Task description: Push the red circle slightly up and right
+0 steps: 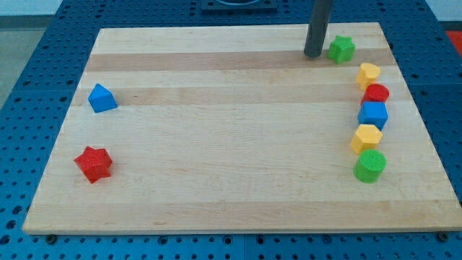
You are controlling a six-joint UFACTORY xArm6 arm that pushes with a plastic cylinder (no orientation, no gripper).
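The red circle (pixel 376 93) lies near the view's right edge of the wooden board (pixel 231 152), in a column of blocks. It sits between a yellow block (pixel 369 74) above and a blue block (pixel 373 115) below, touching or nearly touching both. My tip (pixel 313 54) rests on the board near the view's top, just left of a green star (pixel 341 49). The tip is up and to the left of the red circle, well apart from it.
Below the blue block lie a second yellow block (pixel 367 137) and a green circle (pixel 370 165). At the view's left lie a blue triangle-like block (pixel 102 98) and a red star (pixel 94 163). A blue pegboard (pixel 29 87) surrounds the board.
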